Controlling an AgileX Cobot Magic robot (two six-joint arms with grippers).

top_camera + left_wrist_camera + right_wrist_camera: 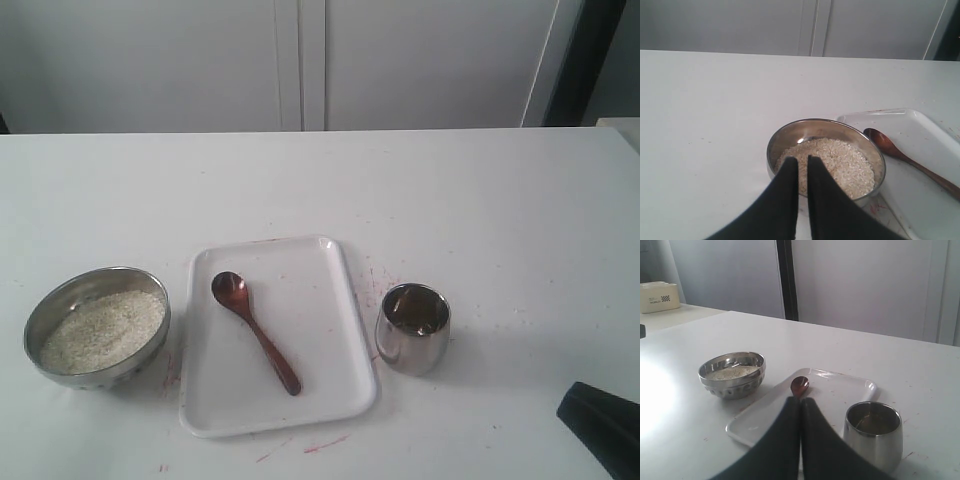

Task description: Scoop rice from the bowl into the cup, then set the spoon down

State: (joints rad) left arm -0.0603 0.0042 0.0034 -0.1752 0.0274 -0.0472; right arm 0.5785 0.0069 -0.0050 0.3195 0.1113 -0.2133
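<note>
Rice (103, 330), small white uncooked grains, sits in the wide shiny steel bowl (97, 272) at left, faced by the left gripper (802, 160), its black jaws open and empty. Next, the reddish-brown wooden spoon (262, 343) lies on a white rectangular tray (310, 400). Rightward stands the small shiny steel cup (412, 348); the right gripper (800, 401) is closed, empty.

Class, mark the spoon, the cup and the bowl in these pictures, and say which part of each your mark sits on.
spoon (260, 338): exterior view, on the middle of its handle.
cup (412, 354): exterior view, on its near outer wall.
bowl (92, 282): exterior view, on the bare inner wall above the rice.
</note>
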